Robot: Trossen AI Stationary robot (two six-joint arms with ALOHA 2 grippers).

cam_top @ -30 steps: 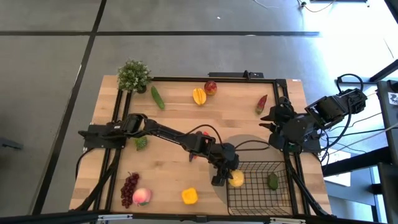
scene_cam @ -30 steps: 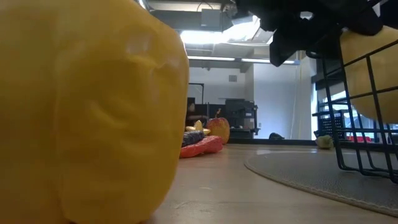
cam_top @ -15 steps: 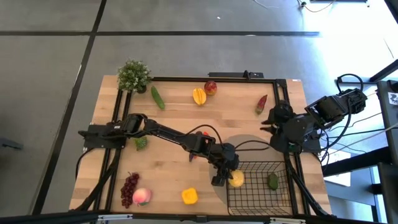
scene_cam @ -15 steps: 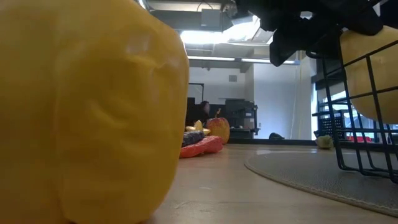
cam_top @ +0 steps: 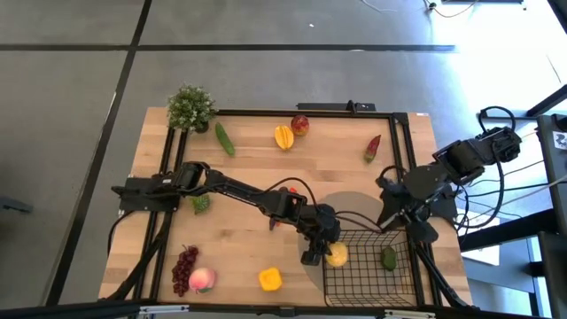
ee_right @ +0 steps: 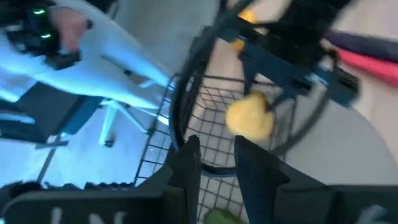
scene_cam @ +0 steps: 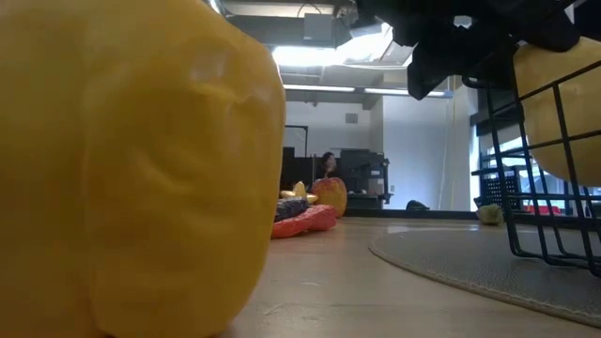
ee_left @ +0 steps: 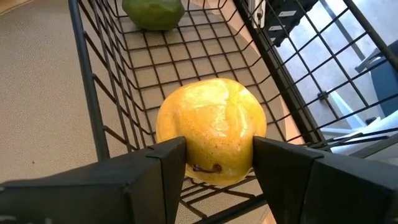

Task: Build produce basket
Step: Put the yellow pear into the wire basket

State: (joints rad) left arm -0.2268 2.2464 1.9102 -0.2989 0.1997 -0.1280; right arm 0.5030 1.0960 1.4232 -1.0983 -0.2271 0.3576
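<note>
Midway through the job, the wooden tabletop carries a scatter of produce, and the black wire basket sits at its five o'clock corner on a grey round mat. From the nine o'clock edge the left arm stretches across to the basket's near wall, where the left hand grasps a yellow mango, fingers pressed against both flanks. The fruit hangs just inside the rim, above the mesh floor, not yet set down. A green fruit already lies in the basket toward three o'clock.

At three o'clock the right hand hovers over the basket's far edge, its fingers close together with a narrow gap showing and nothing between them.

Waiting outside the basket: purple grapes, a pink peach and a yellow pepper along the six o'clock edge; a cucumber, a cut yellow fruit, a red apple and a chili toward twelve. A potted plant stands at eleven o'clock.

Risks, by judgement: let go from this height, the mango could bounce or roll into the green fruit. The fingers sit close to the wire wall and could snag it on the way out, dragging the basket. With both arms converging on the same corner, they could collide.
</note>
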